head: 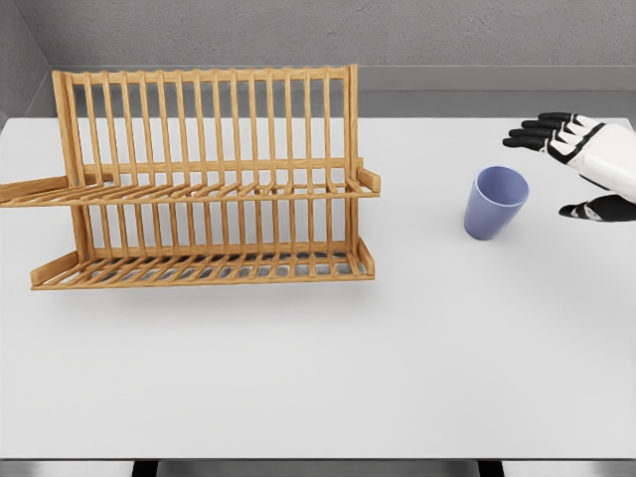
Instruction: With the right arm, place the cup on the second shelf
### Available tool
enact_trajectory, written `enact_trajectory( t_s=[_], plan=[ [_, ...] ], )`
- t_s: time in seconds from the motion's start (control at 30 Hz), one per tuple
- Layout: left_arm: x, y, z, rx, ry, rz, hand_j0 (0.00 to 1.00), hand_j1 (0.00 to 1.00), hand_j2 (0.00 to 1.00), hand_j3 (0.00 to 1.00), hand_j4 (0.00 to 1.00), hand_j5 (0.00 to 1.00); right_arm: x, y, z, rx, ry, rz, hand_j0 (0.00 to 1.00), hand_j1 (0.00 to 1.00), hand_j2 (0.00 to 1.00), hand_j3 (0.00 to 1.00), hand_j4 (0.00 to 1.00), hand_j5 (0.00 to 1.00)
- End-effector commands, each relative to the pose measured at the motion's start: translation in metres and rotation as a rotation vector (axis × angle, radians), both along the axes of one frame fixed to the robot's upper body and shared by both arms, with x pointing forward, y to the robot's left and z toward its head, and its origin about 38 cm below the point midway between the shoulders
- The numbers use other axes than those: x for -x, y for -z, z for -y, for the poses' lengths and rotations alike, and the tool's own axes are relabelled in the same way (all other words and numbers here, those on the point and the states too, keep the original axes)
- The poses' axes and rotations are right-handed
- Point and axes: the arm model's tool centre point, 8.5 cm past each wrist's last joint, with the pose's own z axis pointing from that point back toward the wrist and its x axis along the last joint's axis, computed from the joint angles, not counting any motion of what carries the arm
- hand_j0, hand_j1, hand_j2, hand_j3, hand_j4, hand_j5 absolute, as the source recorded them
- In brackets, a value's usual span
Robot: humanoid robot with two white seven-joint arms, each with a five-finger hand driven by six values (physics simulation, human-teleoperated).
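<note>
Head view shows a big white table (318, 378) that fills most of the picture, with a grey wall behind it. On the left side of the table stands a wooden dish rack (204, 179) with two shelves, one low down near the table and one higher up in the middle. Both shelves look bare. To the right of the rack, well apart from it, stands a blue cup (495, 202). It is upright, with its open mouth tipped a little toward the camera. The right hand (581, 169) comes in from the right edge, just beside the cup but not touching it. Its fingers are spread wide and hold nothing, with the thumb low and the other fingers up high. The left arm cannot be seen. This looks like the reaching step, before any grab. Next, the hand should slide over to the cup, wrap its fingers around the side and squeeze gently, then lift it and carry it left to the upper shelf.
</note>
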Motion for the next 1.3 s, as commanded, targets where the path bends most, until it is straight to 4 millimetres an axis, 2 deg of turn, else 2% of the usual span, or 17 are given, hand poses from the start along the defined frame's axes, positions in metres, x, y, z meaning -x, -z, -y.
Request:
enact_trajectory(
  t_s=[0.0,0.1,0.17,0.23,0.33,0.4,0.43,0.5,0.57,0.7,0.87,0.97,1.17,1.27],
  plan=[
    [0.000,0.000,0.000,0.000,-0.001,-0.001,1.00,1.00,1.00,1.00,1.00,1.00,0.000,-0.003,0.000,-0.007,0.001,0.004,1.00,1.00,1.00,1.00,1.00,1.00],
    [0.000,0.000,0.000,0.000,-0.001,-0.001,1.00,1.00,1.00,1.00,1.00,1.00,-0.003,-0.006,0.006,-0.024,0.018,0.013,1.00,1.00,1.00,1.00,1.00,1.00],
    [0.000,0.000,0.000,0.001,-0.001,0.000,1.00,1.00,1.00,1.00,1.00,1.00,-0.012,-0.003,0.032,-0.023,0.099,0.001,1.00,1.00,1.00,1.00,1.00,1.00],
    [0.000,0.000,0.000,0.001,-0.001,0.000,1.00,1.00,1.00,1.00,1.00,1.00,-0.014,0.007,0.041,0.021,0.125,-0.046,1.00,1.00,1.00,1.00,1.00,1.00],
    [0.000,0.000,0.000,0.000,-0.001,-0.001,1.00,1.00,1.00,1.00,1.00,1.00,-0.019,0.005,0.038,0.236,0.086,-0.205,1.00,1.00,1.00,1.00,1.00,1.00],
    [0.000,0.000,0.000,0.001,-0.001,0.000,1.00,1.00,1.00,1.00,1.00,1.00,-0.024,-0.004,0.034,0.276,0.074,-0.212,1.00,1.00,1.00,1.00,1.00,1.00],
    [0.000,0.000,0.000,0.000,-0.001,-0.001,1.00,1.00,1.00,1.00,1.00,1.00,-0.030,-0.003,0.022,0.268,0.045,-0.205,1.00,1.00,1.00,1.00,1.00,1.00],
    [0.000,0.000,0.000,0.001,-0.001,0.000,1.00,1.00,1.00,1.00,1.00,1.00,-0.051,0.015,-0.004,0.272,-0.011,-0.250,1.00,1.00,1.00,1.00,1.00,1.00],
    [0.000,0.000,0.000,0.001,-0.001,0.000,1.00,1.00,1.00,1.00,1.00,1.00,-0.063,0.018,-0.013,0.278,-0.026,-0.262,1.00,1.00,1.00,1.00,1.00,1.00],
    [0.000,0.000,0.000,0.001,-0.001,0.000,1.00,1.00,1.00,1.00,1.00,1.00,-0.069,0.004,-0.013,0.281,-0.018,-0.233,1.00,1.00,1.00,1.00,1.00,1.00],
    [0.000,0.000,0.000,0.000,-0.001,-0.001,1.00,1.00,1.00,1.00,1.00,1.00,-0.082,0.019,-0.019,0.263,-0.015,-0.270,1.00,1.00,1.00,1.00,1.00,1.00],
    [0.000,0.000,0.000,0.001,-0.001,0.000,1.00,1.00,1.00,1.00,1.00,1.00,-0.081,0.027,-0.022,0.277,-0.027,-0.291,1.00,1.00,1.00,1.00,1.00,1.00],
    [0.000,0.000,0.000,0.001,-0.001,0.000,1.00,1.00,1.00,1.00,1.00,1.00,-0.091,0.045,-0.013,0.299,0.011,-0.347,1.00,1.00,1.00,1.00,1.00,1.00],
    [0.000,0.000,0.000,0.001,-0.001,0.000,1.00,1.00,1.00,1.00,1.00,1.00,-0.096,0.043,-0.014,0.300,0.020,-0.342,1.00,1.00,1.00,1.00,1.00,1.00]
  ],
)
